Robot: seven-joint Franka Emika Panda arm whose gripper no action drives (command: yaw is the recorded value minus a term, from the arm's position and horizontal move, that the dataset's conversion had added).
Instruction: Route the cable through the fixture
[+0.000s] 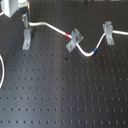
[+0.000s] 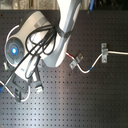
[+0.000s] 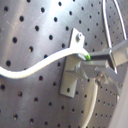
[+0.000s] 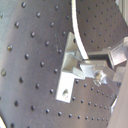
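The cable is a thin white cord with a red band and a blue band. In the first exterior view it runs from the left upright grey fixture past the tilted middle clip to the right clip. My gripper is just above the left fixture's forked top, shut on the cable partway along. In the first wrist view the cable reaches the fixture's top beside my fingertips. The fixture also shows in the second wrist view.
A plain white cord arcs at the first exterior view's left edge. The black perforated board carries everything. In the second exterior view my arm hides the left fixture; the tilted clip and right clip show.
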